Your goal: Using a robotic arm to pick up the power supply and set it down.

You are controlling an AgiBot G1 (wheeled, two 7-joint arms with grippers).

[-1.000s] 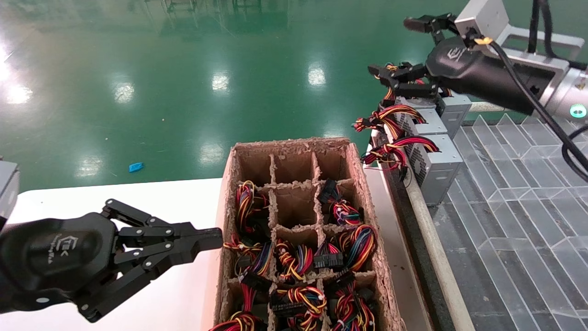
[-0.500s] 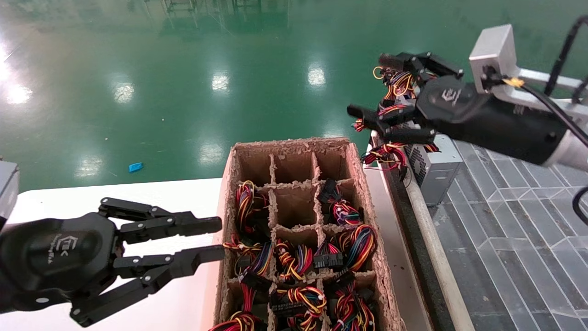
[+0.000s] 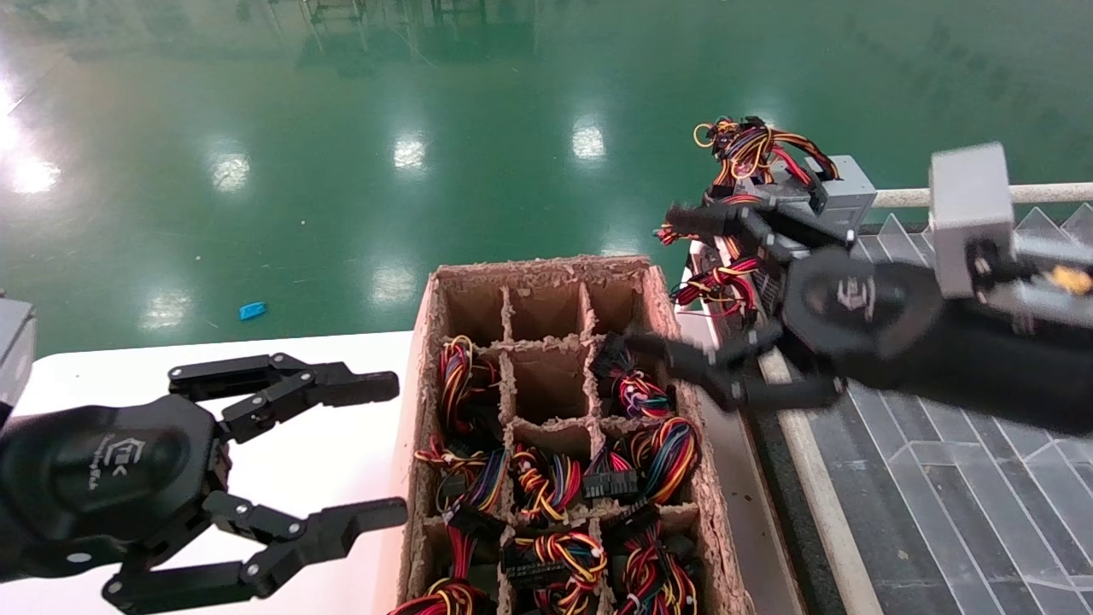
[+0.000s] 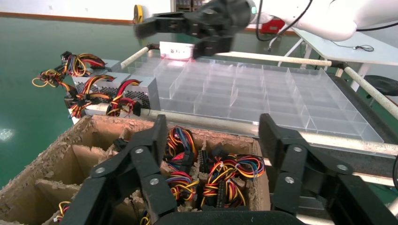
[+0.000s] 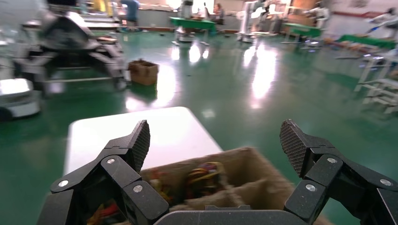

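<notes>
- While over box (image 3: 683,342) rim, right gripper (image 3: 683,290) spread wide, empty; supplies (image 3: 841,192) behind and outboard of jaws, on tray (image 3: 939,444) edge, wires toward box.
- Left gripper (image 3: 376,453) half open, empty, just beside box; boxed supplies (image 3: 555,478) straight ahead of its tips, nearer.

Divided box (image 3: 546,273) on table (image 3: 341,359); power supplies (image 3: 820,192) right (behind).
</notes>
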